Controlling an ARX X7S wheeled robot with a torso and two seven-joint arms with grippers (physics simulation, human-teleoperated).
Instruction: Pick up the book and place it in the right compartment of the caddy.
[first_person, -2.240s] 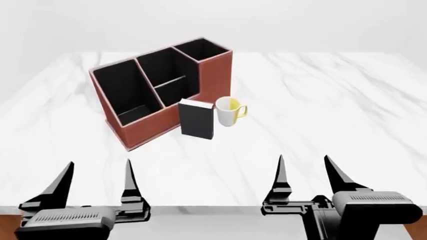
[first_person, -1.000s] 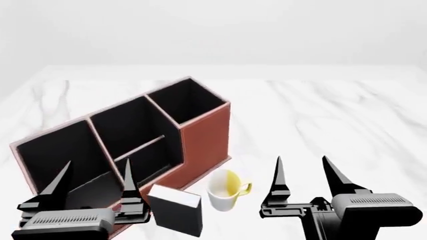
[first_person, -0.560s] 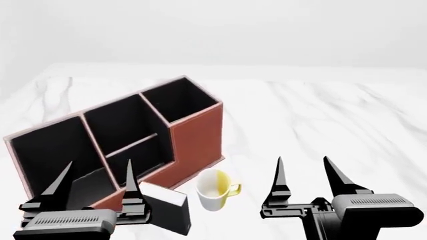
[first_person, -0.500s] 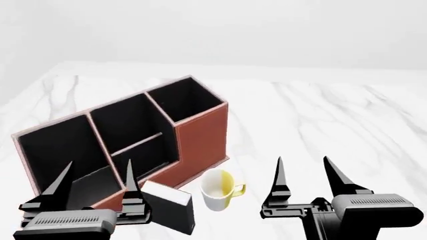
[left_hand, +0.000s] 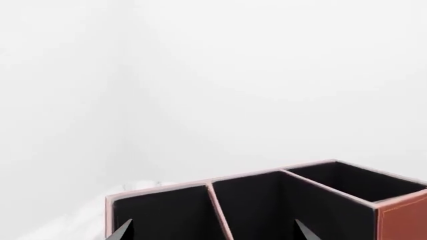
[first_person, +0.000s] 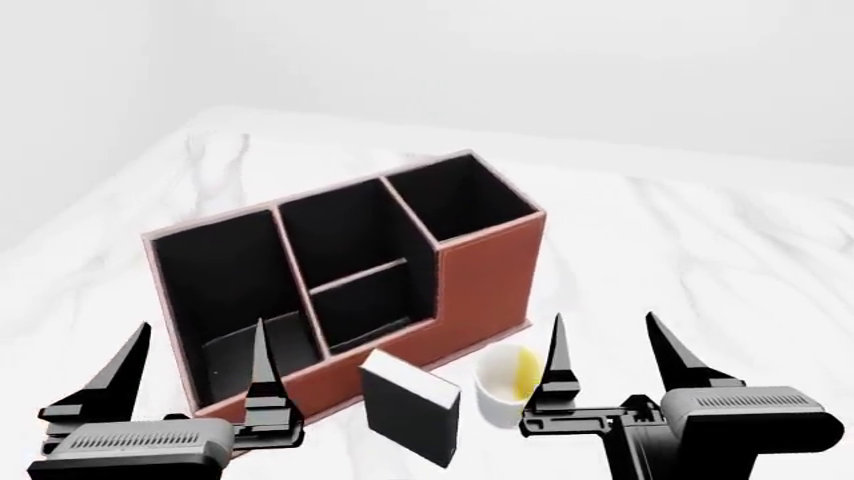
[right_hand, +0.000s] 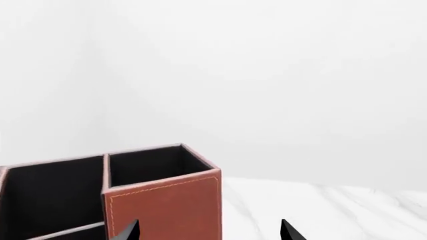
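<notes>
Book (first_person: 411, 408) stands upright on table before caddy (first_person: 494, 275), at two o'clock of left gripper (first_person: 198, 345), ten o'clock of right gripper (first_person: 607, 337); both wide, empty; book roughly midway.

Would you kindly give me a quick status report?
Left gripper and right gripper open, empty. Book upright on table, before caddy. Mug right beside book.

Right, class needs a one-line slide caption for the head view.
Small black hardcover book stands before reddish-brown leather-look caddy, beside white-and-yellow mug; left tool and right tool open, empty.
</notes>
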